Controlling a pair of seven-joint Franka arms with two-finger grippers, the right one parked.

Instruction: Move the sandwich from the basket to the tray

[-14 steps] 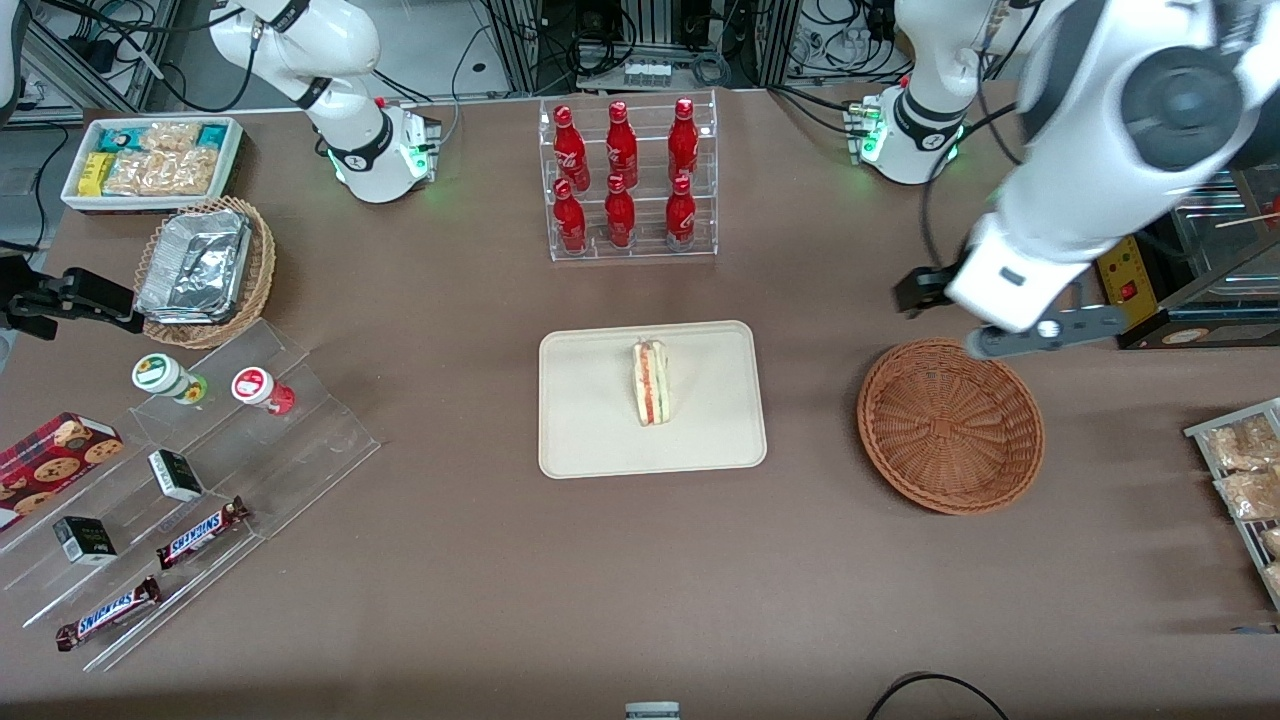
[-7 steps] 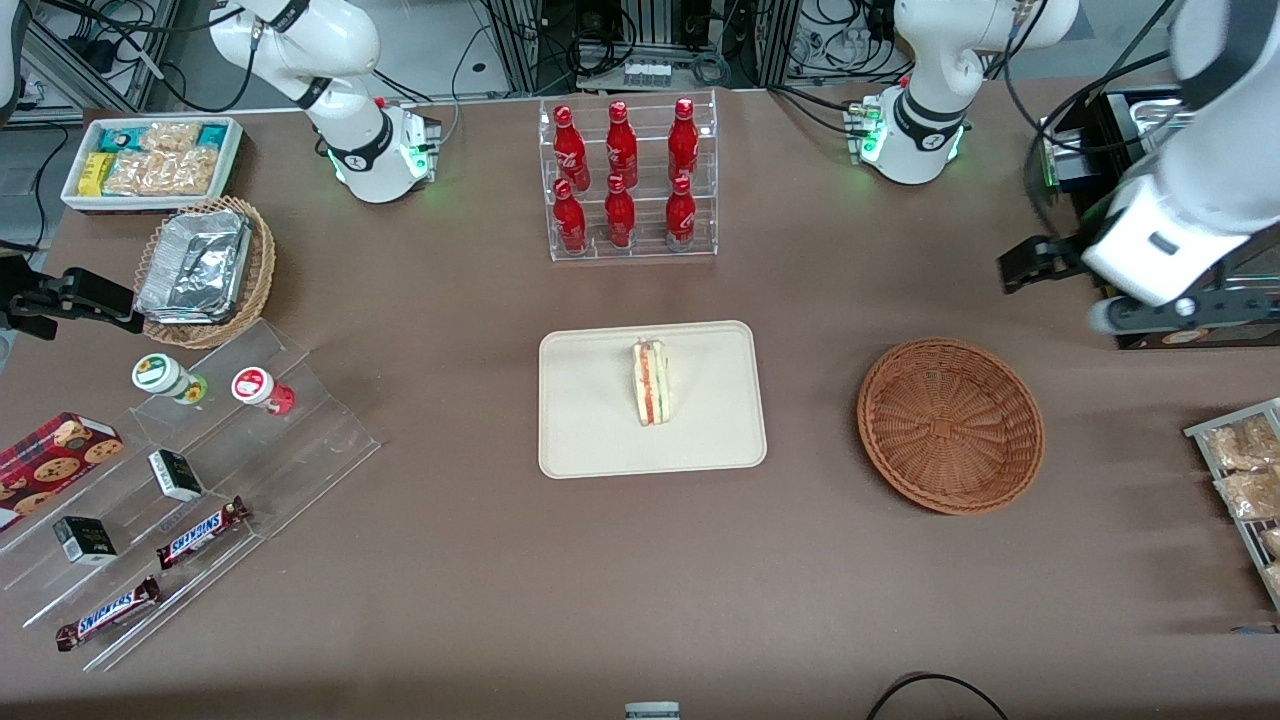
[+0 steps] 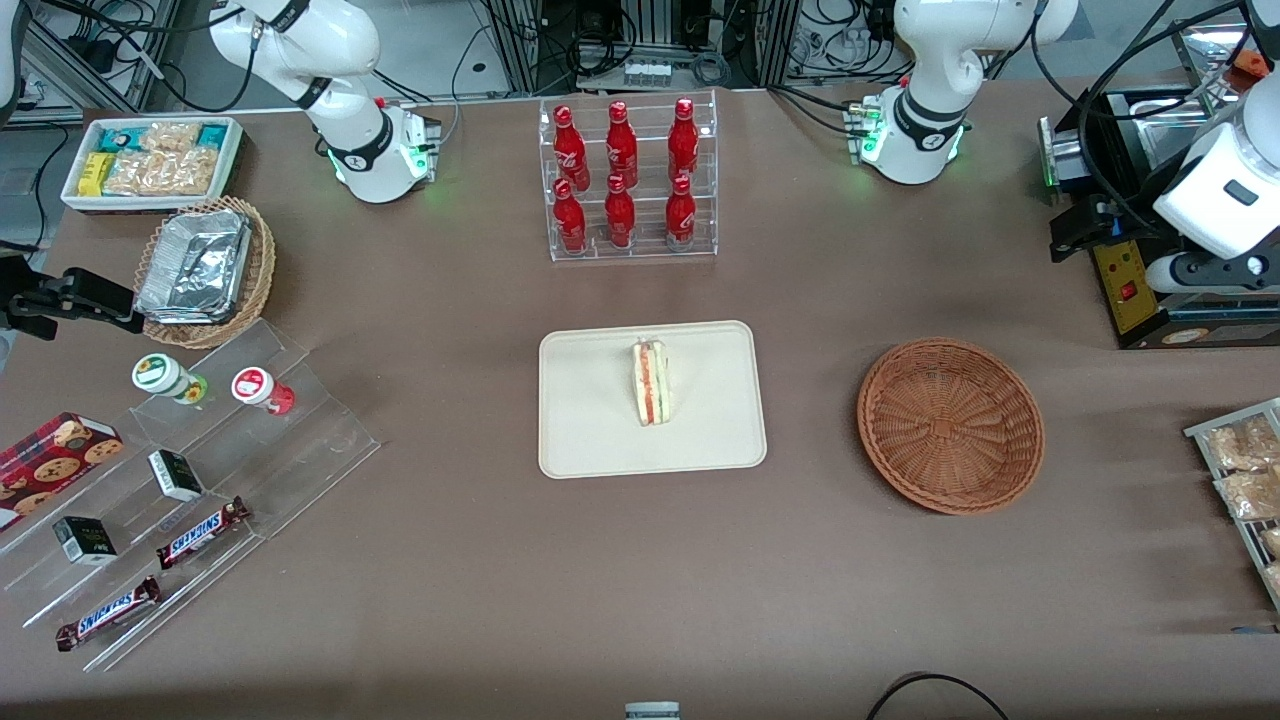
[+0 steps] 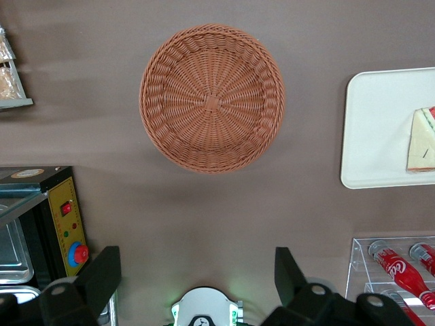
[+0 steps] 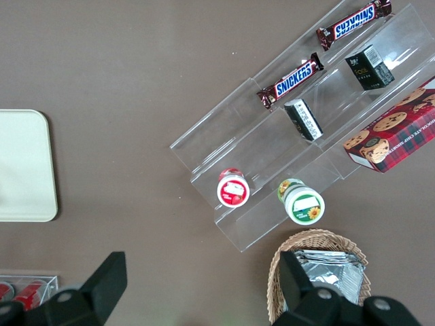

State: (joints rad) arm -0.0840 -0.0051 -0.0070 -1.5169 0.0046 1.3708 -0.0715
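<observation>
The sandwich (image 3: 651, 383), a cream wedge with red and green stripes, lies on the cream tray (image 3: 590, 440) in the middle of the table. It also shows in the left wrist view (image 4: 423, 139) on the tray (image 4: 374, 129). The reddish-brown wicker basket (image 3: 950, 425) stands empty beside the tray, toward the working arm's end, and the left wrist view shows it from above (image 4: 211, 98). My left gripper (image 3: 1078, 228) is open and empty (image 4: 197, 278). It hangs high, farther from the front camera than the basket and well off toward the working arm's end.
A rack of red cola bottles (image 3: 627, 180) stands farther back than the tray. A black box with a red button (image 3: 1128, 285) and a rack of snack bags (image 3: 1240, 470) sit at the working arm's end. An acrylic stand with chocolate bars (image 3: 190, 480) sits at the parked arm's end.
My left arm has swung from above the basket's rim toward the working arm's end of the table. The sandwich, tray and basket have not moved.
</observation>
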